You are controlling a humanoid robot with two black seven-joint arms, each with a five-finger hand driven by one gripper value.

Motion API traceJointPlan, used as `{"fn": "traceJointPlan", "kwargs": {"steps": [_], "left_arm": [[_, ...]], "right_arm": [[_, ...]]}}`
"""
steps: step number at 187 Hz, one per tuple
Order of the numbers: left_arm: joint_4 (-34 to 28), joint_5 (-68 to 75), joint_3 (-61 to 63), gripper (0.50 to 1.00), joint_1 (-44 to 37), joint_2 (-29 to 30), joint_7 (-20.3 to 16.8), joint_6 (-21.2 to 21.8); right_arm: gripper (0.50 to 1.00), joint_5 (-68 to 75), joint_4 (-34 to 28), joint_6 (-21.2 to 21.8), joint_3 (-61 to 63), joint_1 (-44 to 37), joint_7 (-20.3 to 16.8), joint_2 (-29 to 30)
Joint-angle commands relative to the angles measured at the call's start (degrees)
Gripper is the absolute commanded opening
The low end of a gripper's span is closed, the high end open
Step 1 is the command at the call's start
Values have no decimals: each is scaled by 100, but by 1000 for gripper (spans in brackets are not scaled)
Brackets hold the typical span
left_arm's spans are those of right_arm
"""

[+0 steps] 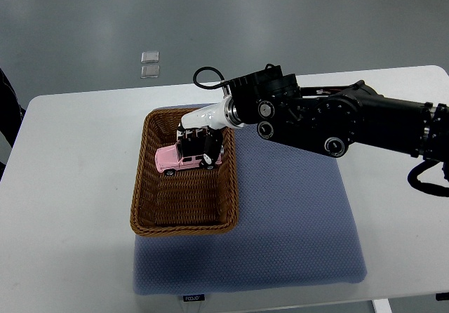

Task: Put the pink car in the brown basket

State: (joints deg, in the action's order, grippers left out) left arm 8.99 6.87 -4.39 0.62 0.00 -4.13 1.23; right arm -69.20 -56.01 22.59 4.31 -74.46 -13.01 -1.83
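My right hand [201, 143] is gripping the car [188, 158], already inside the basket [144, 208]. Pretty much done. Just gotta let go.

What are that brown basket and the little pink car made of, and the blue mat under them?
The brown basket looks like woven wicker or rattan: ribbed strands, matte. The pink car, held by the right hand, looks like glossy painted plastic or metal; which one is unclear. The blue mat seems a soft fabric-covered pad, with fine dotted texture and rounded edges.
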Motion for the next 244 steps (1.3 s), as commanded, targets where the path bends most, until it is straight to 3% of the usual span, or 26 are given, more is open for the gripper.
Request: {"fn": "traceJointPlan", "kwargs": {"steps": [1, 27, 33, 43, 52, 60, 171, 229, 244], "left_arm": [[-3, -1, 0, 1000, 0, 0, 0, 0], [6, -1, 0, 1000, 0, 0, 0, 0], [-3, -1, 0, 1000, 0, 0, 0, 0], [-3, -1, 0, 1000, 0, 0, 0, 0], [-3, -1, 0, 1000, 0, 0, 0, 0], [-3, -1, 0, 1000, 0, 0, 0, 0], [-3, 7, 0, 1000, 0, 0, 0, 0], [6, 7, 0, 1000, 0, 0, 0, 0], [6, -1, 0, 1000, 0, 0, 0, 0]], "right_arm": [[500, -58, 81, -17, 0, 72, 0, 42], [507, -58, 107, -17, 0, 90, 9, 42], [576, -58, 107, -26, 9, 98, 18, 42], [631, -58, 107, -105, 9, 116, 18, 51], [762, -58, 107, -211, 0, 142, 18, 51], [817, -58, 107, -228, 0, 142, 18, 60], [887, -6, 116, -334, 132, 63, 71, -107], [887, 390, 125, -404, 1521, 511, 457, -968], [887, 557, 125, -702, 2074, 933, 572, -1223]]}}
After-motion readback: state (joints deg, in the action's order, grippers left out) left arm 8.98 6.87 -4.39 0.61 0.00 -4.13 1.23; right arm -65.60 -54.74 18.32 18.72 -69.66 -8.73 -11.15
